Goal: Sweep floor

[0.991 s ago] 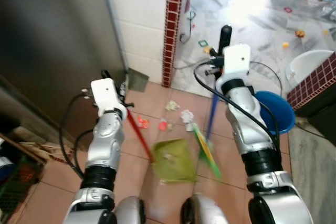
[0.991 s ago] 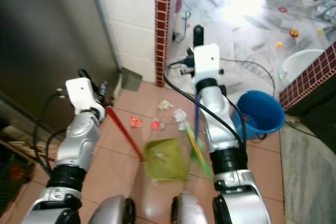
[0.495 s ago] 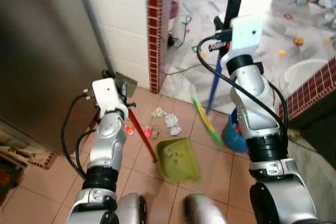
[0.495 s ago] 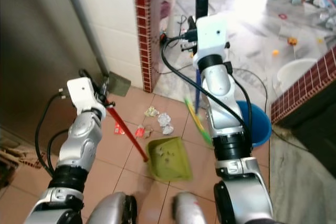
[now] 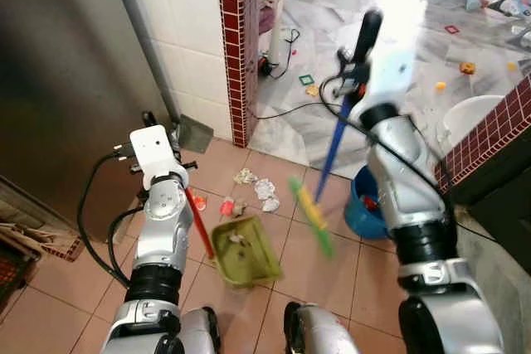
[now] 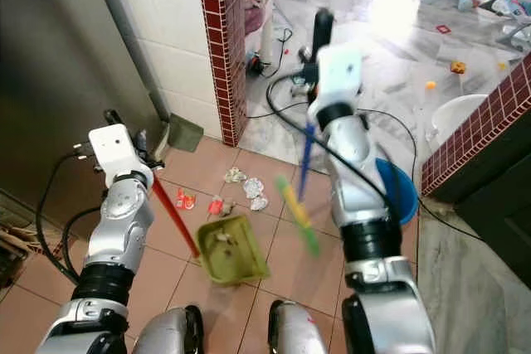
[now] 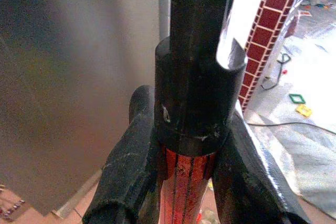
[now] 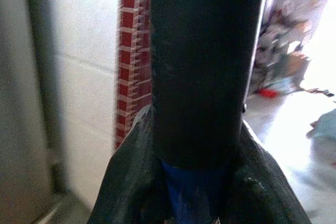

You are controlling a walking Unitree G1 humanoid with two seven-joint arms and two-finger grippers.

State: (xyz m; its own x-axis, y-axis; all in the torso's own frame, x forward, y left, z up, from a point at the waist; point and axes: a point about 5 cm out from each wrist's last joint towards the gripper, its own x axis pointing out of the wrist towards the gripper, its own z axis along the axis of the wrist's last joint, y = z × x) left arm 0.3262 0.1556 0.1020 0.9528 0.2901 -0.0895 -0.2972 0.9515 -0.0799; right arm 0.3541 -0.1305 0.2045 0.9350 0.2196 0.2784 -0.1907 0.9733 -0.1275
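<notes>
Below, on the tiled floor (image 5: 83, 288), the left gripper (image 7: 184, 182) was clamped around the red handle of the green dustpan (image 5: 243, 250), just short of the crumpled litter (image 5: 259, 191). Beside it, the right gripper (image 8: 197, 187) squeezed the blue-handled broom (image 5: 319, 184), its green head blurred near a blue bucket (image 5: 361, 205).
</notes>
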